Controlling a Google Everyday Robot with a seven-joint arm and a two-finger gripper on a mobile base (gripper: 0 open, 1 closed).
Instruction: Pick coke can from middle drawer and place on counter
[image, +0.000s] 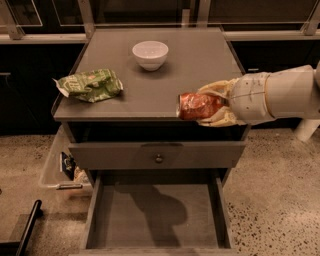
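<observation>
The gripper sits at the right centre of the frame, at the end of a thick pale arm that comes in from the right edge. Its jaws are clenched on the can, 1 pale jaw above it and 1 below. The gap between them is only as wide as the can itself.

The can lies on its side in that grasp, silvery end pointing left. It is at the front right edge of the desk, partly over the grey top and partly over the front rim. It is held clear of the top.

On the desk there are 2 things. 1 white bowl stands upright near the back, at the upper centre of the frame. 1 green bag lies crumpled at the left front, well apart from the can.

Below the desk, 1 grey drawer front with 1 small round knob crosses the middle of the frame. Under it, 1 drawer stands pulled out at the lower centre, and a dark shadow lies on its flat floor.

At the left, beside the cabinet, is 1 clear bin holding small items too dim to name.
</observation>
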